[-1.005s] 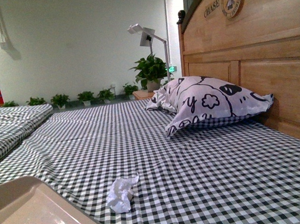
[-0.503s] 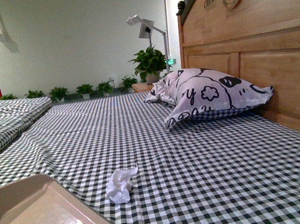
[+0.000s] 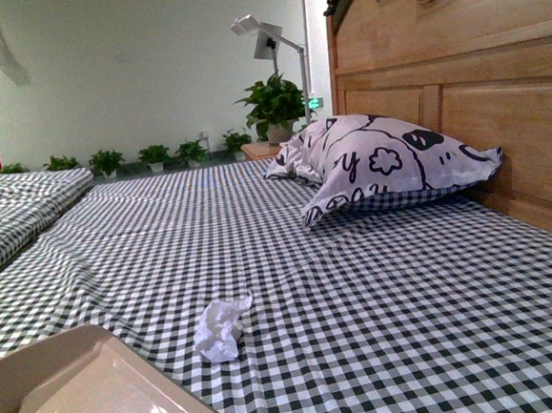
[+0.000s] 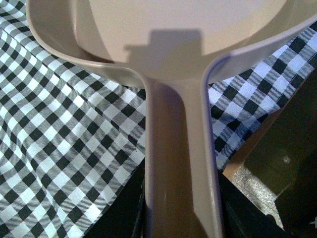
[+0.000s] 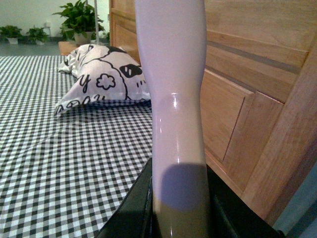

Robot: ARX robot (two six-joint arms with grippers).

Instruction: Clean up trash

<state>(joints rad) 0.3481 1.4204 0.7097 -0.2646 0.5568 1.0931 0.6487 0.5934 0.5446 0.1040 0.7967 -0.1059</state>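
The trash (image 3: 219, 329), a small crumpled wad of white tissue, lies on the black-and-white checked bedsheet (image 3: 380, 313) near the front. A beige dustpan (image 3: 81, 399) fills the lower left corner of the front view, its lip a short way left of the wad. In the left wrist view my left gripper (image 4: 181, 218) is shut on the dustpan handle (image 4: 179, 148). In the right wrist view my right gripper (image 5: 179, 218) is shut on the pale brush handle (image 5: 173, 99), which stands upright; the bristles are out of view.
A white pillow (image 3: 388, 169) with black cartoon prints leans on the wooden headboard (image 3: 476, 76) at the right. A folded checked quilt (image 3: 18, 212) lies to the left. A potted plant (image 3: 274, 120) and lamp (image 3: 268, 49) stand behind.
The view has tilted slightly downward and the dustpan has shifted slightly right in the lower left corner. The wad appears a little higher in the frame and has not moved on the sheet.
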